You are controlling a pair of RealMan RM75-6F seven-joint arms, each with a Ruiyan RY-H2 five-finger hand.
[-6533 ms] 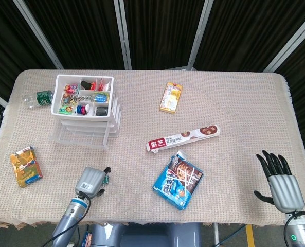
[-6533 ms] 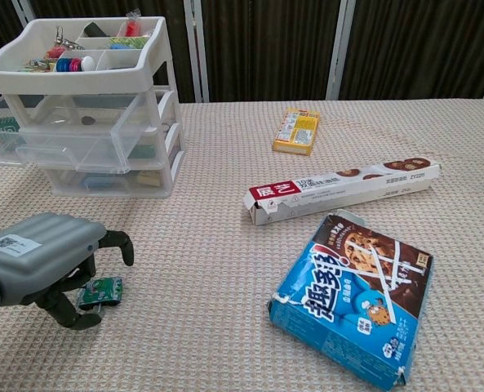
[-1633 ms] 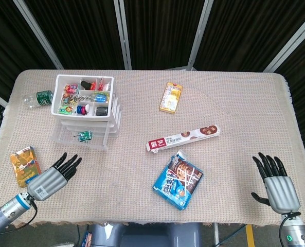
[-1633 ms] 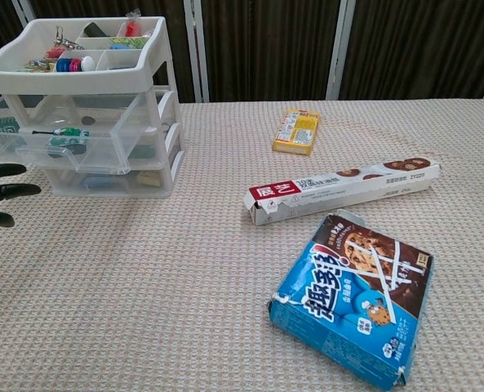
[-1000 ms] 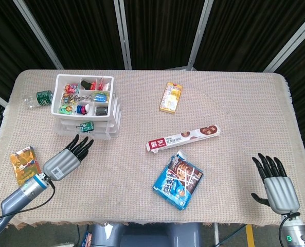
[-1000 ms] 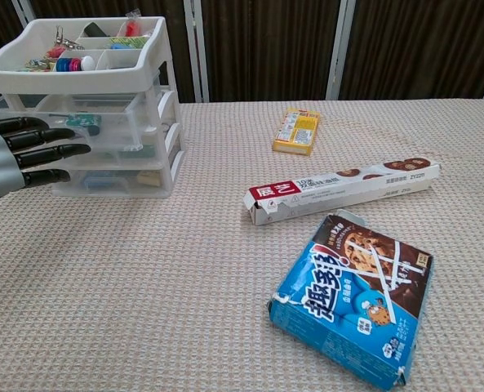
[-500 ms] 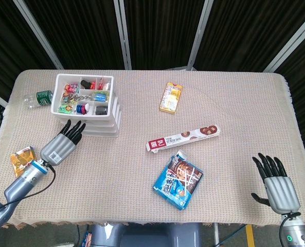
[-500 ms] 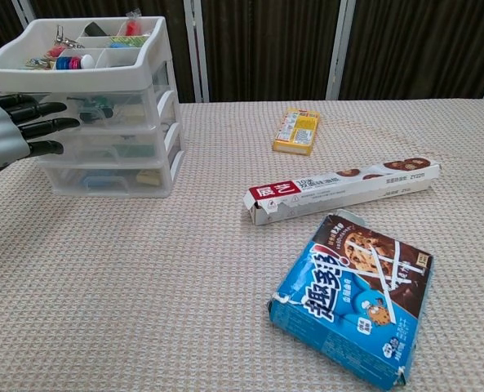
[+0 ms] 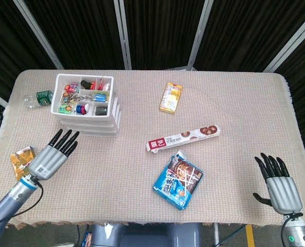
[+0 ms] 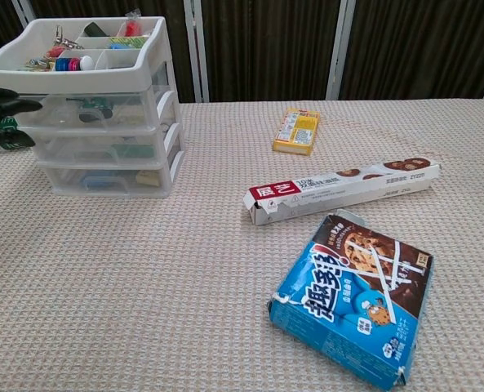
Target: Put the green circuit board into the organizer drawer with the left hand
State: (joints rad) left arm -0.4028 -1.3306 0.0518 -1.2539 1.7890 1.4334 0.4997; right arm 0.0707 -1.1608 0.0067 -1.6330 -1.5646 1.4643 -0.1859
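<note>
The white organizer (image 9: 93,128) stands at the back left with all its clear drawers pushed in. Through the front of the top drawer (image 10: 127,106) in the chest view, the green circuit board (image 10: 91,104) lies inside. My left hand (image 9: 52,157) hovers in front of and to the left of the organizer, fingers spread, holding nothing; only its fingertips (image 10: 5,106) reach into the chest view. My right hand (image 9: 281,188) hovers over the table's front right corner, fingers apart and empty.
A yellow box (image 9: 171,97) lies at the back centre. A long cookie box (image 9: 183,139) and a blue cookie pack (image 9: 178,180) sit mid-table. A green bottle (image 9: 39,98) lies left of the organizer; a gold packet (image 9: 19,158) lies beside my left hand.
The open drawer with the green board slid shut under my left hand's push. That hand has since drawn back toward the front left. The right hand stayed put.
</note>
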